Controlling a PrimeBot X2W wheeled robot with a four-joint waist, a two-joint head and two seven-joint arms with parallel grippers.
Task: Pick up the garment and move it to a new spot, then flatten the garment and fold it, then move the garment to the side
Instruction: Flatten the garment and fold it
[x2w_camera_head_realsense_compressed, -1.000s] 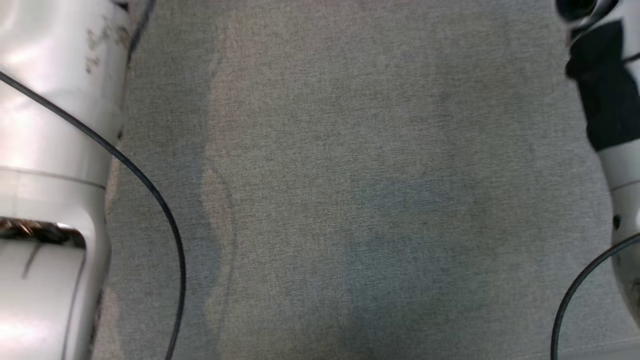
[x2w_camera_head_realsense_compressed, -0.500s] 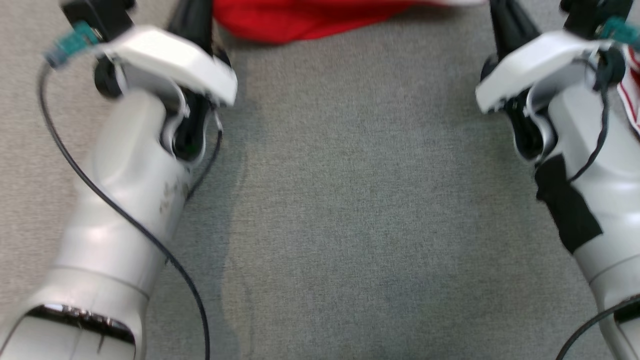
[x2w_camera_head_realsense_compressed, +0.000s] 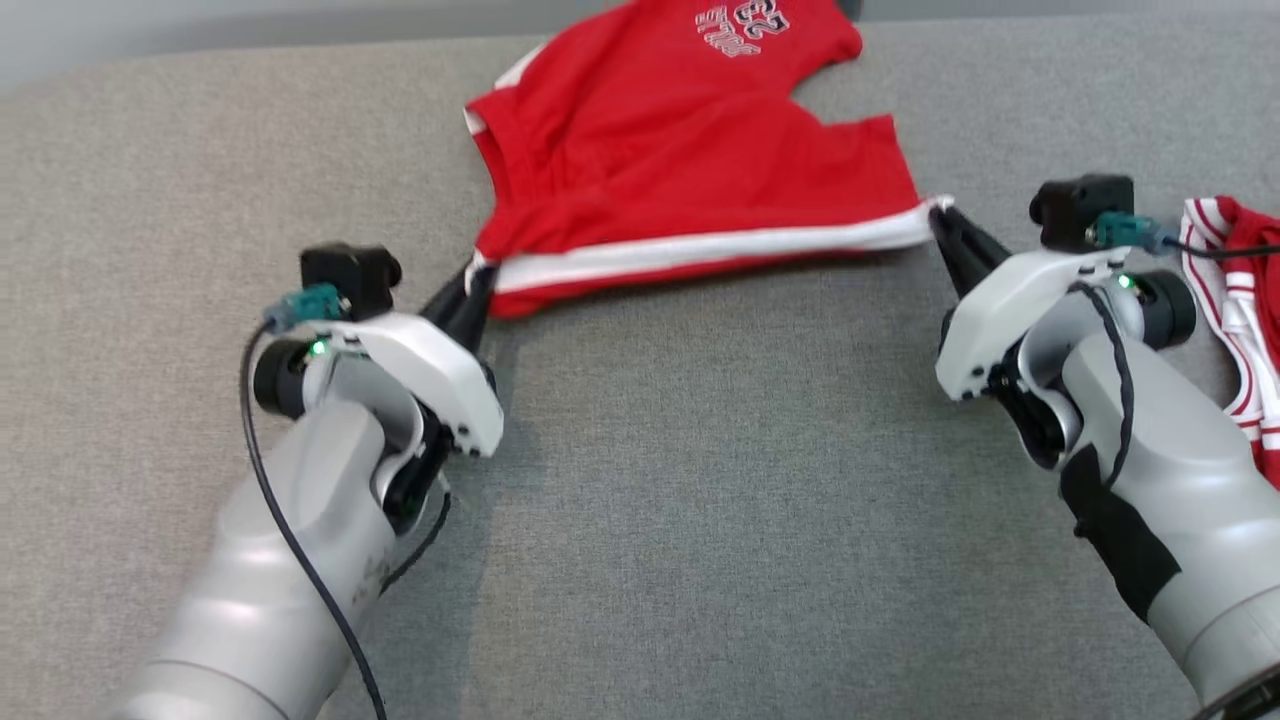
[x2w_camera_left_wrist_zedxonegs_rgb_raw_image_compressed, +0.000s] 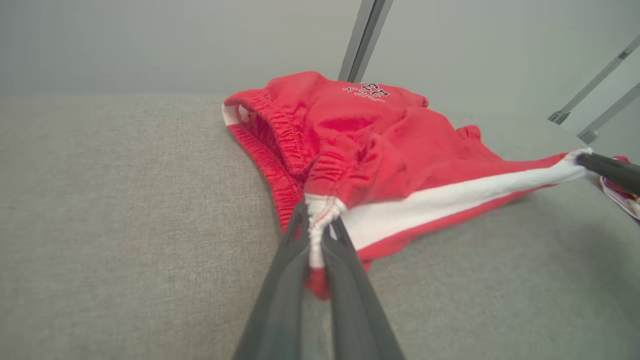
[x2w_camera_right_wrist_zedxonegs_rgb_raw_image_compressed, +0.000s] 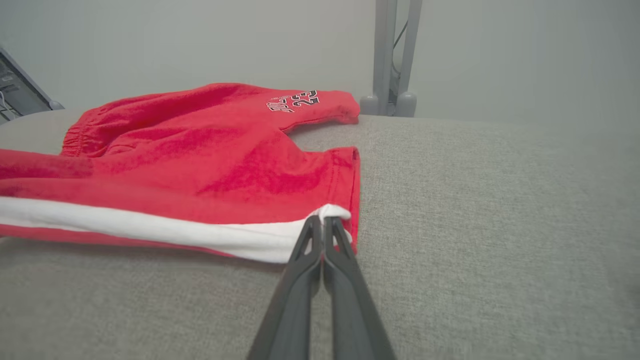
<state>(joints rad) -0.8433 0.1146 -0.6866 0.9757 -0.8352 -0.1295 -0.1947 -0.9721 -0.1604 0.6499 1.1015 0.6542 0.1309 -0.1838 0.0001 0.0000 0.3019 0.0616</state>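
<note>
The garment (x2w_camera_head_realsense_compressed: 680, 160) is a pair of red shorts with a white side stripe and a printed number, lying on the grey padded table (x2w_camera_head_realsense_compressed: 700, 500). Its striped edge is stretched taut between my two grippers. My left gripper (x2w_camera_head_realsense_compressed: 478, 272) is shut on the waistband corner, where the white stripe ends (x2w_camera_left_wrist_zedxonegs_rgb_raw_image_compressed: 320, 212). My right gripper (x2w_camera_head_realsense_compressed: 940, 215) is shut on the leg-hem corner of the stripe (x2w_camera_right_wrist_zedxonegs_rgb_raw_image_compressed: 327, 216). From the left wrist, the garment (x2w_camera_left_wrist_zedxonegs_rgb_raw_image_compressed: 380, 150) bunches at the elastic waistband, and the right gripper's fingers (x2w_camera_left_wrist_zedxonegs_rgb_raw_image_compressed: 607, 170) show at the far end of the stripe.
A second red-and-white striped piece of clothing (x2w_camera_head_realsense_compressed: 1240, 300) lies at the table's right edge, beside my right arm. Grey metal frame posts (x2w_camera_right_wrist_zedxonegs_rgb_raw_image_compressed: 392, 55) stand behind the table's far edge. The near half of the grey surface lies under and between both arms.
The head camera has tilted up: a second ago it showed bare grey surface and forearms, now both grippers and most of the garment. Both grippers stayed shut throughout.
</note>
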